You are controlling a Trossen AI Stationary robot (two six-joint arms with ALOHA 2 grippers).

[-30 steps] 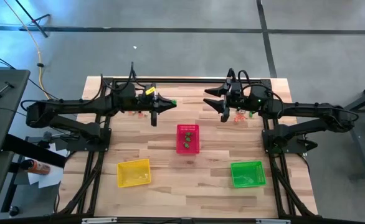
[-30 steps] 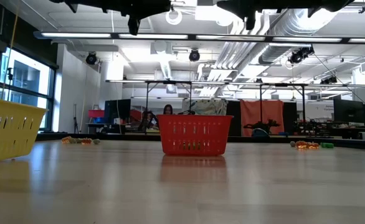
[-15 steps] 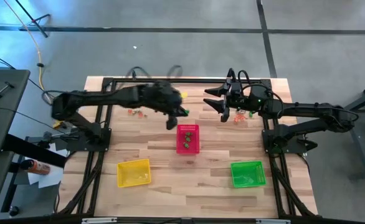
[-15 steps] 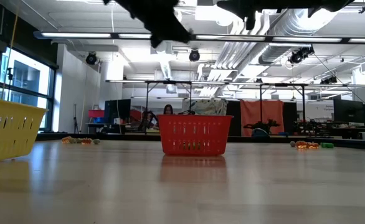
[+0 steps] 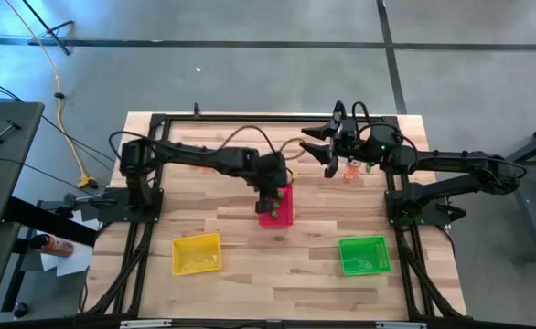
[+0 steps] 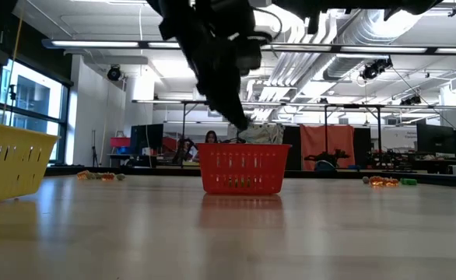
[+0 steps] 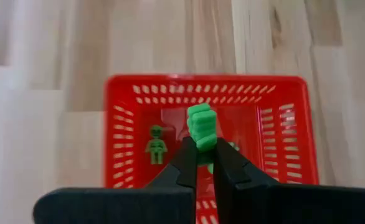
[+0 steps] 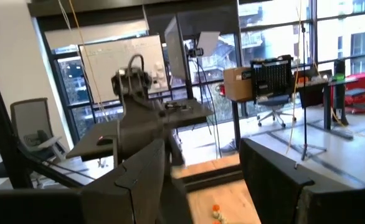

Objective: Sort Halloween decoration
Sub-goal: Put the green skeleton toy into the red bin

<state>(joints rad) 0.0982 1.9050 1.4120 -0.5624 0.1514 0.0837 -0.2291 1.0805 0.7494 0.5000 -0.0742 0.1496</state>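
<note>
Left wrist view is showing a small green plastic trinket [image 7: 201,126] pinched between the left gripper [image 7: 200,155]'s closed fingers, hanging directly over the red mesh basket [image 7: 127,93], where another green figure [image 7: 156,144] is already lying. Green sorting is looking partly done. Orange trinkets [image 5: 351,173] are still sitting at the table's far edge, beneath the right gripper [image 5: 321,146], which is hovering with jaws half open, holding nothing.

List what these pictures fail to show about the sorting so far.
- What lies in the yellow basket and green basket: too small in the high view, cut off by the edges in the low view.
- The trinkets on the table: too small to identify.
- The red basket: its near side is hidden by the left pincer holding a green figure.
</note>
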